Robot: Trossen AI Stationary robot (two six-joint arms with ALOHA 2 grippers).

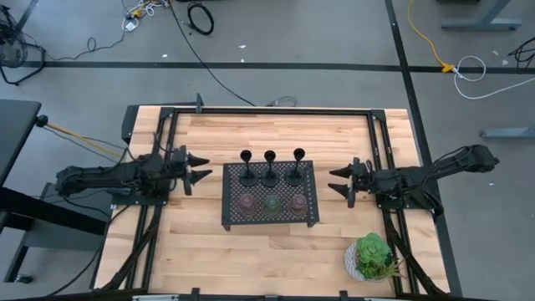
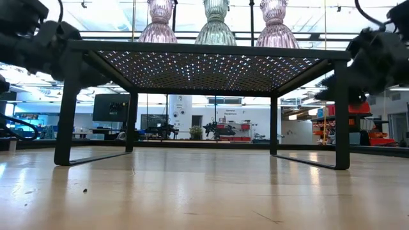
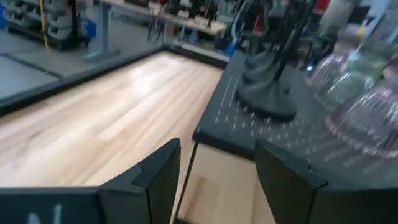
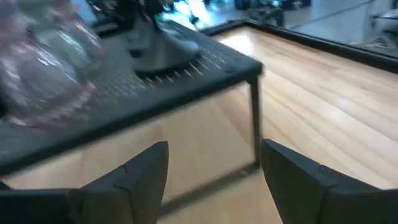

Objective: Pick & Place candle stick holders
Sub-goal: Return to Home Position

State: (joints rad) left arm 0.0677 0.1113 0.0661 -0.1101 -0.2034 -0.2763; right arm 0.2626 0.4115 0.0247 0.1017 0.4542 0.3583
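Three black candle stick holders point(image 1: 269, 167) with disc bases stand in a row on the far half of the black perforated tray point(image 1: 230, 219). Three glass holders, pink point(image 1: 247, 203), olive-green point(image 1: 272, 204) and pink point(image 1: 297, 203), stand on its near half; they also show in the low view point(image 2: 215, 24). My left gripper point(image 1: 201, 167) is open and empty, just left of the tray; its wrist view shows the tray's corner point(image 3: 208, 134) ahead. My right gripper point(image 1: 338, 181) is open and empty, just right of the tray.
A leafy green plant in a white pot point(image 1: 370, 257) stands at the table's near right corner. The tray stands raised on thin legs point(image 2: 64, 115). Black rails point(image 1: 267, 111) frame the table. Bare wood lies in front of the tray point(image 1: 251, 259).
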